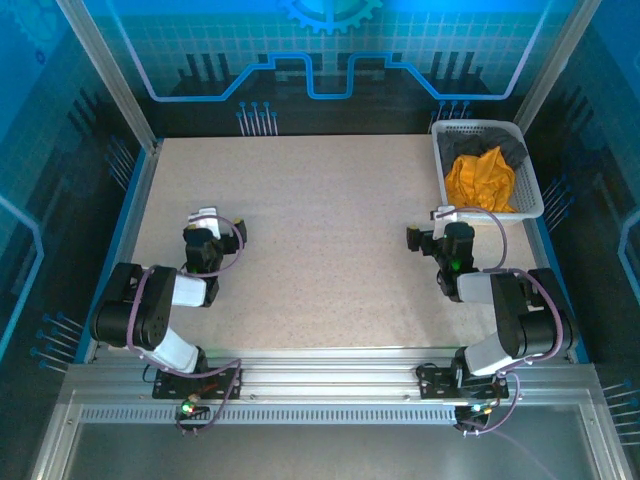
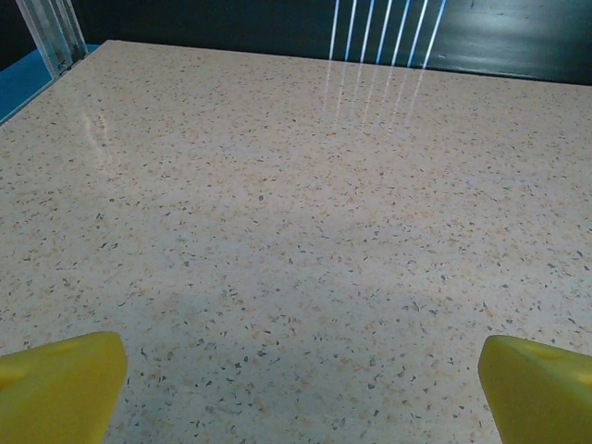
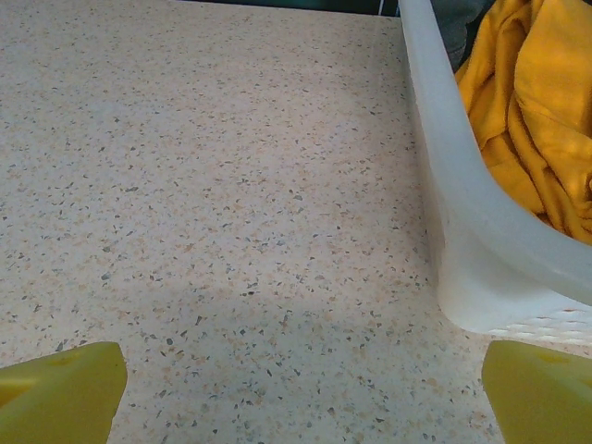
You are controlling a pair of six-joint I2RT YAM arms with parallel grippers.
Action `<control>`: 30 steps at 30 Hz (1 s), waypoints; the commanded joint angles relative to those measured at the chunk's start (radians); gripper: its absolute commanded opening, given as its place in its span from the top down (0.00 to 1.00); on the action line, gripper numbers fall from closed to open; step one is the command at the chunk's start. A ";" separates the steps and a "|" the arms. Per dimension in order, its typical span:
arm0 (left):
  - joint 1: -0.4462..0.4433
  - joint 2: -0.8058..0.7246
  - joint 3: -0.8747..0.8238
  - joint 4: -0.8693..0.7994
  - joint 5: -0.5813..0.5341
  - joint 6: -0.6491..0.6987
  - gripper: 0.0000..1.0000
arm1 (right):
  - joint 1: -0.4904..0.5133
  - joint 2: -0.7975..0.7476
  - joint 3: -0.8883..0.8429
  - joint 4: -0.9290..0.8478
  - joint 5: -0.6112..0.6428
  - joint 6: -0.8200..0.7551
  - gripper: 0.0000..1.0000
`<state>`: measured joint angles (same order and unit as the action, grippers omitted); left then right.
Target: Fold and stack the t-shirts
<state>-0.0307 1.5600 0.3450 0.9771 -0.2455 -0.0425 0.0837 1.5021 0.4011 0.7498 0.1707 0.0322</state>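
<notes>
Two t-shirts [image 1: 487, 168] are being kept in one basket [image 1: 438, 160], upper right.
One orange shirt [image 1: 480, 180] is being bunched against one grey shirt [image 1: 511, 148]; left gripper [image 1: 222, 219] and right gripper [image 1: 428, 223] are being held wide, empty.

I count two t-shirts at the far right: one orange-yellow shirt [image 1: 480, 178] and one dark grey shirt [image 1: 511, 147]. There is one white mesh basket [image 1: 440, 163] and one speckled table [image 1: 320, 260]. I have two grippers: my left gripper [image 2: 298, 396] and my right gripper [image 3: 302, 396].
</notes>
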 commanded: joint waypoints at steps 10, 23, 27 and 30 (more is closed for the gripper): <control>0.002 -0.005 0.013 -0.006 -0.017 0.010 0.01 | -0.012 0.000 0.019 0.026 -0.013 -0.012 0.00; -0.260 -0.507 0.379 -0.606 -0.295 -0.052 0.01 | 0.118 -0.359 0.601 -0.862 0.205 0.227 0.00; -0.130 -0.472 0.680 -1.062 -0.110 -0.572 0.01 | -0.038 -0.191 0.920 -1.174 0.041 0.484 0.07; -0.064 -0.353 0.852 -1.132 0.176 -0.711 0.01 | -0.097 -0.054 1.093 -1.265 0.046 0.541 0.16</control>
<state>-0.1272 1.1099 1.1133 0.1371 -0.3061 -0.4717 0.0231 1.3163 1.4391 -0.1974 0.2909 0.4191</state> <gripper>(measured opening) 0.989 0.849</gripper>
